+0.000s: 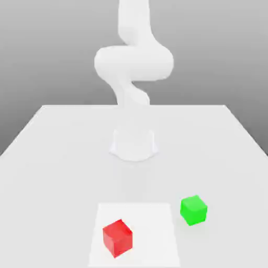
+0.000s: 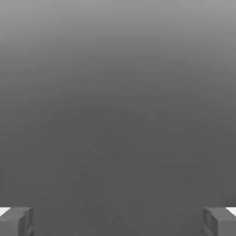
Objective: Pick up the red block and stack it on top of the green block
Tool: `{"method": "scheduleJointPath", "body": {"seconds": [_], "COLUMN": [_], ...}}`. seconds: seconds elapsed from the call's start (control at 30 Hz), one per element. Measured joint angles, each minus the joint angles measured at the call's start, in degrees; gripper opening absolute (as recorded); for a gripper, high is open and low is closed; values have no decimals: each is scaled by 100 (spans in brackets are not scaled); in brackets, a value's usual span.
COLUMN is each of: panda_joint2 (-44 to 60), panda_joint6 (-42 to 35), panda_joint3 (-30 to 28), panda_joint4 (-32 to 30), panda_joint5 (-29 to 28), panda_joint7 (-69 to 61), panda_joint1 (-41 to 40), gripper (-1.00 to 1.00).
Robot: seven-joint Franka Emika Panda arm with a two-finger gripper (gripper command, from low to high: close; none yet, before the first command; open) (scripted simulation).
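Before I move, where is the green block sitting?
In the exterior view, the green block sits on the table toward that view's right, just off the white square that the red block rests on.

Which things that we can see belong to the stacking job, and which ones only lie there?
For the job:
- red block
- green block
- hand, open

Not named in the job:
- white square under the red block
- table
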Motion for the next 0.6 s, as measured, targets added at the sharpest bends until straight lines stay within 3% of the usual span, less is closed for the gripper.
{"method": "scheduleJointPath", "body": {"seconds": [0.27, 0.6], "panda_joint2": [1708, 3783], "panda_joint6": [736, 1640], "panda_joint3": [589, 795], "panda_joint4": [-493, -1097], "panda_joint5": [-364, -657], "panda_joint7": [1794, 3878], "panda_joint1": [-775, -1250], "gripper": [0, 0]}}
